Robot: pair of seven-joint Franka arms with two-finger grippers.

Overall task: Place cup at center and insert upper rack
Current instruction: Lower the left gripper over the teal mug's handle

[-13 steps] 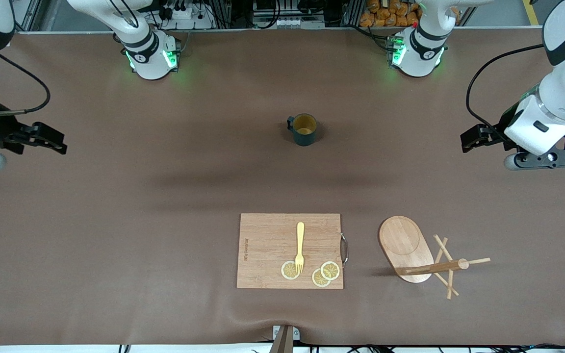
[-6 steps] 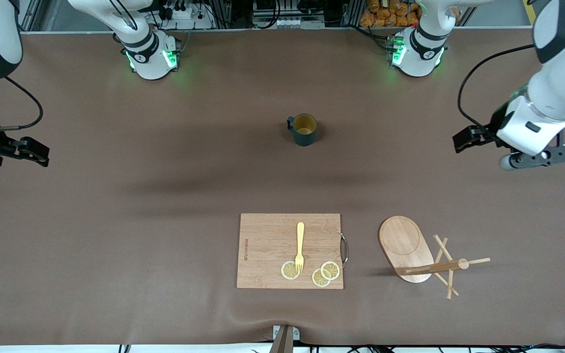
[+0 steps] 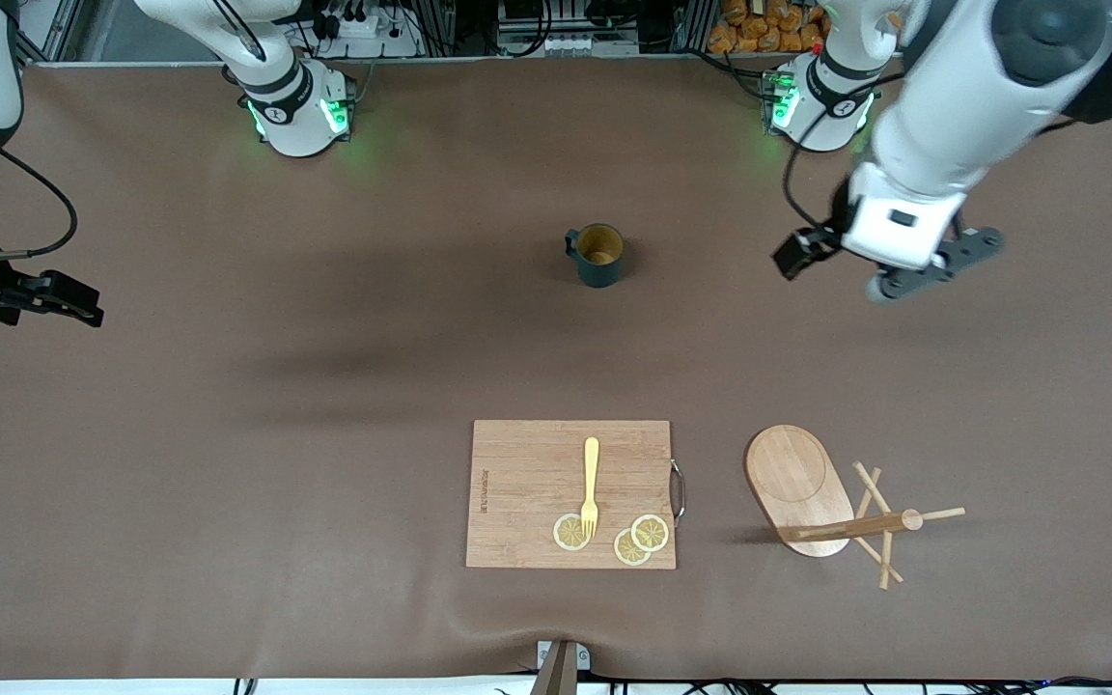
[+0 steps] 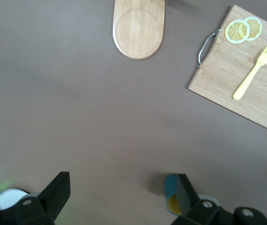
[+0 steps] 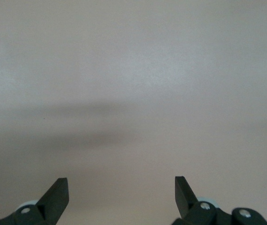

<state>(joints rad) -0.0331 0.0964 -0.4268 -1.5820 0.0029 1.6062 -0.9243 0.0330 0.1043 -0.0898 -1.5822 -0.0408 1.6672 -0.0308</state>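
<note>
Cup (image 3: 598, 255) job: my left gripper (image 3: 800, 255) hangs over bare table beside it, toward left arm's end, fingers spread wide, nothing held. Right gripper (image 3: 73, 299) waits at right arm's end, also wide, empty.

Cup sits mid-table, upright, handle toward right arm's end. I judge it rigid, light, breakable; ribbed wall should give grip. I'd pinch across rim.

Upper rack (image 3: 831, 507) lies tipped nearer front camera, beside cutting board (image 3: 570, 493). Thin pegs look snappable; I'd take post.

Left wrist view shows cup (image 4: 172, 200) partly hidden by one finger, pegs not; right wrist view only bare table.
</note>
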